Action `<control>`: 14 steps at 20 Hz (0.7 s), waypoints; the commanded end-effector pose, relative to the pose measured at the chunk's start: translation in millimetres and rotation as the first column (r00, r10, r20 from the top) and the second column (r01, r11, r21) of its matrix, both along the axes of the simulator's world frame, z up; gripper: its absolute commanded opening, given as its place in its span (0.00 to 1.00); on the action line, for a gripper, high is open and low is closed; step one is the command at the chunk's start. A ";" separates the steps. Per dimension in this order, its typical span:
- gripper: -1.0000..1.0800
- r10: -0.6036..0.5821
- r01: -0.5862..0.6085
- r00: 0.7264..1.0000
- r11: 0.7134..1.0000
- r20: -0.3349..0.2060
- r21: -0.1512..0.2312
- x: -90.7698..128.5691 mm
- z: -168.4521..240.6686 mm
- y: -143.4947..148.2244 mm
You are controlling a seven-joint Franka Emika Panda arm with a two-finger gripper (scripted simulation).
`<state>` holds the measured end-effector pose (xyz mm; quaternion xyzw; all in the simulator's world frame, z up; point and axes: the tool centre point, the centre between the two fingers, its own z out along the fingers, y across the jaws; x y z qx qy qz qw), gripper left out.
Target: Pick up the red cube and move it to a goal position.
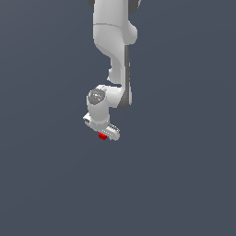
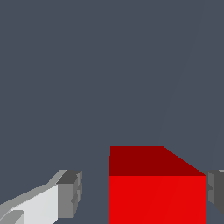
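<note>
The red cube (image 1: 102,136) is tiny and plain, and sits just under the white hand in the exterior view. In the wrist view the red cube (image 2: 157,197) lies between the two fingers. My gripper (image 1: 106,132) is low over it and open, and in the wrist view the gripper (image 2: 142,194) straddles the cube. One grey finger pad (image 2: 70,194) stands apart from the cube with a clear gap. The other pad (image 2: 215,192) is right against the cube's opposite face or very close to it.
A plain dark grey-blue surface (image 1: 184,184) fills both views. The white arm (image 1: 113,41) comes down from the top of the exterior view. No other object or goal marker shows.
</note>
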<state>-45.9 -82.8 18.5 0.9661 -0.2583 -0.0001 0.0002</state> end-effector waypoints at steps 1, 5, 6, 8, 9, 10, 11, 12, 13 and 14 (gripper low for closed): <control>0.96 0.005 -0.005 1.000 1.000 0.000 0.000 0.9 1.5 0.9; 0.00 0.005 -0.005 1.000 1.000 0.000 0.000 0.9 1.5 0.9; 0.00 0.005 -0.005 1.000 1.000 0.000 0.000 0.9 1.5 0.9; 0.00 0.005 -0.005 1.000 1.000 0.000 0.000 0.9 1.5 0.9; 0.00 0.005 -0.005 1.000 1.000 0.000 0.000 0.9 1.5 0.9; 0.00 0.005 -0.005 1.000 1.000 0.000 0.000 0.9 1.5 0.9; 0.00 0.005 -0.005 1.000 1.000 0.000 0.000 0.9 1.5 0.9; 0.00 0.005 -0.005 1.000 1.000 0.000 0.000 0.7 1.2 1.0; 0.00 0.005 -0.005 1.000 1.000 0.000 0.000 0.9 1.4 1.3; 0.00 0.005 -0.005 1.000 1.000 0.000 0.000 1.5 1.8 2.2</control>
